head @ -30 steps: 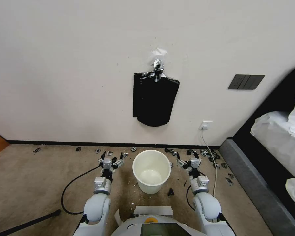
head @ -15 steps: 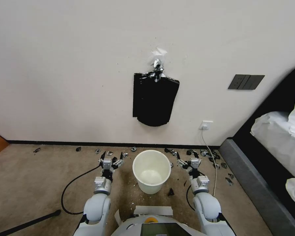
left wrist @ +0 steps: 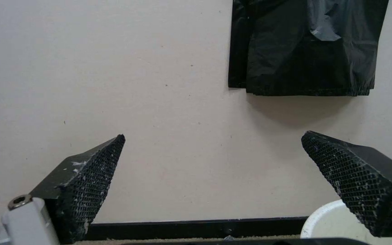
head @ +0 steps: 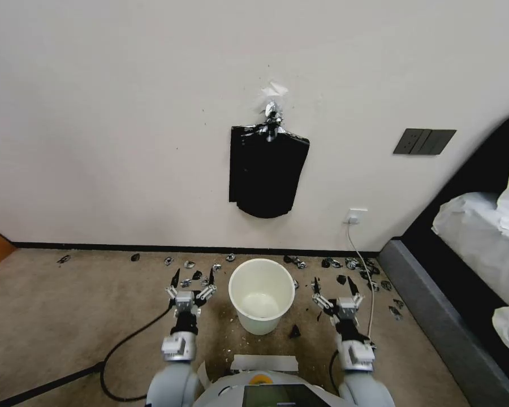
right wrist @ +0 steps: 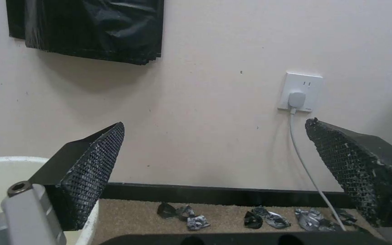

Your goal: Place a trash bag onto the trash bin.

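Trash bin (head: 261,294) upright on carpet; left pincer (head: 192,283) and right pincer (head: 334,288) flank it, both spread wide, empty.

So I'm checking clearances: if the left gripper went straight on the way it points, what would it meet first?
Probably the bare wall. The open left gripper points beside the trash bin, and below and beside the hanging sheaf of bags; depth is unclear.
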### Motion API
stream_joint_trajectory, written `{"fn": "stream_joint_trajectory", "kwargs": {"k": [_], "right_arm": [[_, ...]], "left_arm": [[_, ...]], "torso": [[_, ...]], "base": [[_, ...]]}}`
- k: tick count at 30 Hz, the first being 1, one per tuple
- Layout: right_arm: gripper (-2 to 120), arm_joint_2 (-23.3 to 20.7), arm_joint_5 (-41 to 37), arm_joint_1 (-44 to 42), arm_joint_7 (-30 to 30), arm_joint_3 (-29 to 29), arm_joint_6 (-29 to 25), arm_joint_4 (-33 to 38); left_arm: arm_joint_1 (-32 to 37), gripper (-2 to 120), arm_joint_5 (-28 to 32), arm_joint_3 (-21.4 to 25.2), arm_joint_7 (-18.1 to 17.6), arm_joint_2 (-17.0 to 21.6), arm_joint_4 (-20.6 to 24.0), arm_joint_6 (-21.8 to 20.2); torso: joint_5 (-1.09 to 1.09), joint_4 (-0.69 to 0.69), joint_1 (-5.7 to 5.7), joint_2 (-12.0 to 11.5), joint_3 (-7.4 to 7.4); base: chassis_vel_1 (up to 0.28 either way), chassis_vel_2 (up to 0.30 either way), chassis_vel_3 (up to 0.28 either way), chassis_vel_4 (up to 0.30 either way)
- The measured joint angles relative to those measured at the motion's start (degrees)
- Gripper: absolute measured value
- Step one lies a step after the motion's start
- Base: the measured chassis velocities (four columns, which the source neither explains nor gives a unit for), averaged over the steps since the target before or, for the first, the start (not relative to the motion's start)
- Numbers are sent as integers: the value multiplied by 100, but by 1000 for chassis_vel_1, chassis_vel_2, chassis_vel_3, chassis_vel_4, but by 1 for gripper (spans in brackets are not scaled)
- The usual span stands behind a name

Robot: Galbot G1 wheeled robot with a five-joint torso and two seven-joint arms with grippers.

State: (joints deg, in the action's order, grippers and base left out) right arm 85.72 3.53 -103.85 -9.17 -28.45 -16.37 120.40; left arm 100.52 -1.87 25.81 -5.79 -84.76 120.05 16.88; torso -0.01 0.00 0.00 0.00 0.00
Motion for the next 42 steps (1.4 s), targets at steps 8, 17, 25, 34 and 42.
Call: {"fn": "stream_joint_trajectory", "kwargs": {"k": [8, 17, 25, 34, 42], "right_arm": [[100, -736, -1509, 805, 256, 325, 287, 150], [100, -2094, -3963, 3117, 171, 1020, 1277, -71], [100, -2233, -5608, 5388, -119, 1872, 1906, -666], [100, -1788, -6896, 6904, 326, 2174, 1990, -1679], [100, -1552, -7862, 7405, 624, 2135, 2072, -2179]], "left_arm": [[-17, 100, 165, 137, 96, 154, -121, -9], [119, 100, 517, 391, 315, 225, -78, 111], [94, 100, 591, 540, 357, 166, -17, 144], [162, 100, 583, 608, 357, 32, 44, 133], [192, 100, 585, 688, 361, 62, 119, 131]], "torso": [[2, -2, 0, 0, 0], [3, 0, 1, 0, 1], [1, 0, 1, 0, 1], [0, 0, 1, 0, 1], [1, -1, 1, -1, 1]], "base": [[0, 0, 0, 0], [0, 0, 0, 0], [0, 0, 0, 0], [0, 0, 0, 0], [0, 0, 0, 0]]}}
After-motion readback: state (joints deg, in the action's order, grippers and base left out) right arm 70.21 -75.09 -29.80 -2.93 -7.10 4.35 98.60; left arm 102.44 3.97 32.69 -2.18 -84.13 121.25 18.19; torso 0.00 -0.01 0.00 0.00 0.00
